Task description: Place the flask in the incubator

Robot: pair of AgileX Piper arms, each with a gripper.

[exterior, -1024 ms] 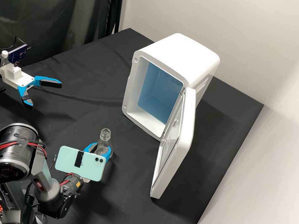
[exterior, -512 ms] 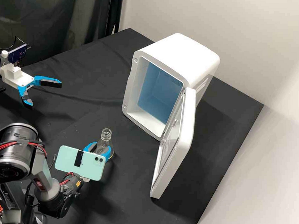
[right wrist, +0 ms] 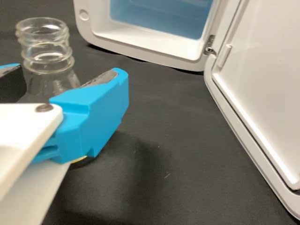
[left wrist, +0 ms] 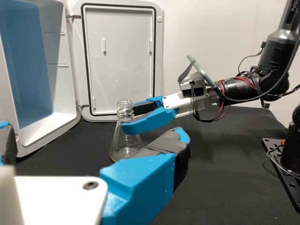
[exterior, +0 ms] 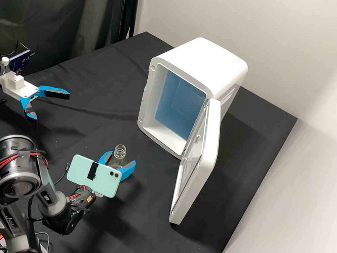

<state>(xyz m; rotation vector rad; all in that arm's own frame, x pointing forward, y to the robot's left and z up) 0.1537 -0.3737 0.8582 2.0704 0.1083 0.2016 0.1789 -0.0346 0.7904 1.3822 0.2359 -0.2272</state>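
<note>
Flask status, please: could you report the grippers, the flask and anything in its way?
Left gripper open, off to the side. Right gripper around flask, grip open. Flask upright on bench, short of incubator. Door open, nothing in between.

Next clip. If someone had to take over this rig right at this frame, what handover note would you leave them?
Left gripper: open, holding nothing, above the bench well away from the flask.
Right gripper: set around the flask; it is open, not clamped.
Flask: upright on the bench, in front of the incubator.
Incubator: its door is swung wide open.
Done: door open, right gripper at the flask.
Left: close the grip, lift, carry the flask into the chamber, release.
</note>
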